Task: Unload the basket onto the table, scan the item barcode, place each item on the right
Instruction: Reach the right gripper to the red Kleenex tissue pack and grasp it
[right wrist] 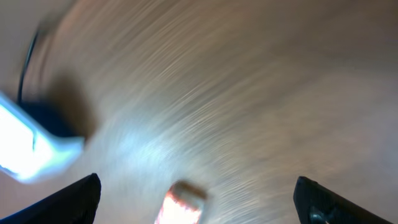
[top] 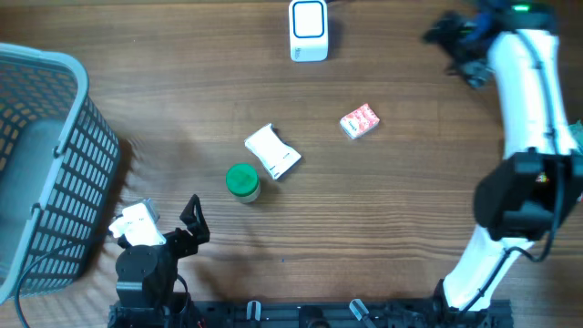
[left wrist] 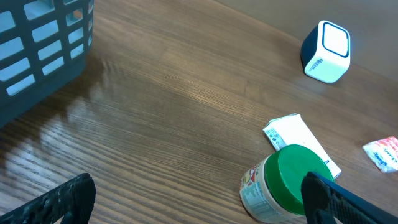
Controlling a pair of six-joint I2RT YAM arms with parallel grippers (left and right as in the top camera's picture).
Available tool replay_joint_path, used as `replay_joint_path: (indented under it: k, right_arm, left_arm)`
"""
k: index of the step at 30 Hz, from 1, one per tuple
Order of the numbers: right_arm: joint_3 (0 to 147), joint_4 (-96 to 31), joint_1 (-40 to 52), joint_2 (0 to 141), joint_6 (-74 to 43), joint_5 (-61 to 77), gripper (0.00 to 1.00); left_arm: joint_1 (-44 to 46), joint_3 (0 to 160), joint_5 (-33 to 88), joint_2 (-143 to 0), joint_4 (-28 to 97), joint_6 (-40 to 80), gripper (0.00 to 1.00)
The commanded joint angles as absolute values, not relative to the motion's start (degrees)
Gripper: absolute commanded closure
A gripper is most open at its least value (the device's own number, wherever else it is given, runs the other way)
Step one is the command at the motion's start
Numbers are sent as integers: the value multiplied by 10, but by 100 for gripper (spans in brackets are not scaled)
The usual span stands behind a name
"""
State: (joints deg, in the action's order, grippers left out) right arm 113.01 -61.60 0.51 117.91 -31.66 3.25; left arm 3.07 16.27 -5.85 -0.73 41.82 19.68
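We see the left gripper (top: 168, 226) low at the near edge of the brown wooden table (top: 410, 200), beside the grey plastic lattice basket (top: 91, 173) that fills the left side. Its two black fingers stand wide apart at the bottom corners of the left wrist view, and we find nothing between them.

The right gripper (top: 457, 46) hangs at the far right of the table, at the end of the white arm link (top: 524, 82). Its wrist view is blurred, yet we make out both dark fingertips far apart at the lower corners. It holds nothing.

The white box-shaped barcode scanner with a blue band (top: 309, 30) stands at the far edge, near the middle, well apart from both grippers.

Three loose items lie on the table between the scanner and the near edge:
- The small red-and-white packet (top: 360, 121) lies flat, right of centre and nearest the right gripper. In the blurred right wrist view it shows low in the frame, on the wood.
- The flat white printed pack (top: 272, 151) lies near the centre.
- The small jar with a green lid (top: 242, 181) stands upright just beside it, on the near side, close ahead of the left gripper.
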Motion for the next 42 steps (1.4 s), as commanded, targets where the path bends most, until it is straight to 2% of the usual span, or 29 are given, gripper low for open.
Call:
replay_joint_path:
  k: [1,4,8,10,11,14,24,33,36,38,42]
  right_arm:
    - [1090,-616,74,1210,-182,51,1]
    - [1029,-584,130,1217,-158,50,0]
    - [998,-563,142,1217,-163,71,2]
    - [997,-563,129,1217,-148,134,2]
    - [997,-565,121,1217,-142,143,10]
    - [992,-569,103,1217,-130,143,15]
    - [884,-481,89,1224,-131,164,15]
    - [846,-418,83,1225,-120,164,15]
    - [846,-414,67,1225,-119,166,17]
    - [846,-419,54,1225,-117,174,22]
    - [846,-433,23,1225,-73,260,27]
  left_arm:
    - [32,161,-51,-4,417,200,0]
    - [32,161,-51,-4,417,200,0]
    - [32,161,-51,-4,417,200,0]
    - [32,161,-51,-4,417,200,0]
    - [32,161,-52,-4,417,200,0]
    - [32,161,-51,-4,417,200,0]
    - [32,161,-51,-4,417,200,0]
    - [32,161,-52,-4,417,200,0]
    - [32,161,-52,-4,417,200,0]
    - [32,161,-52,-4,417,200,0]
    - [32,161,-52,-4,417,200,0]
